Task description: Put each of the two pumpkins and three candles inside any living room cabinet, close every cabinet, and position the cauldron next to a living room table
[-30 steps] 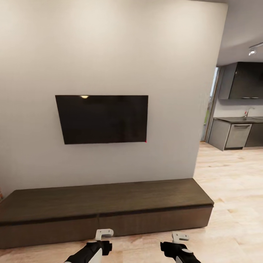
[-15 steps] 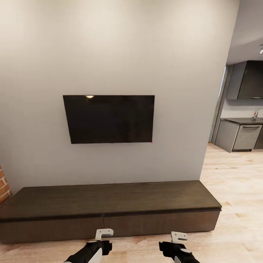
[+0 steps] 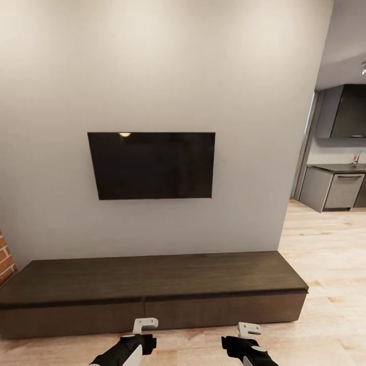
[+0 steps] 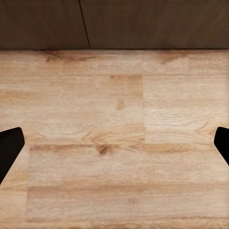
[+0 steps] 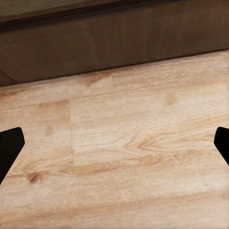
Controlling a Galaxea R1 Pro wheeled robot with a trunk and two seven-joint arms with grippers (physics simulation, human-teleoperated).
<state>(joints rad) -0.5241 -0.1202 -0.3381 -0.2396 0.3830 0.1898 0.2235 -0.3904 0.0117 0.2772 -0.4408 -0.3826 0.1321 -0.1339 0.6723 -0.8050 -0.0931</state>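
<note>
The cabinet (image 3: 152, 278), a long low dark brown console, stands against the wall below the black TV, with both of its plain fronts flush and shut. My left gripper (image 3: 145, 325) and right gripper (image 3: 249, 329) hover low over the plank floor just in front of it, both open and holding nothing. In the left wrist view the cabinet's front (image 4: 143, 24) with its vertical seam lies beyond the wide-apart fingertips (image 4: 9, 149). The right wrist view has the cabinet's front (image 5: 119, 45) past the floor. The pumpkins, candles, cauldron and table are out of view.
A black TV (image 3: 152, 165) hangs on the pale wall. A brick fireplace edge (image 3: 5, 256) shows at far left. At right, light wood floor (image 3: 325, 239) leads past the wall corner to grey kitchen cabinets (image 3: 340, 190).
A second ago the camera turned a little to the left, bringing the brick edge into view. Nothing has changed over the last half second.
</note>
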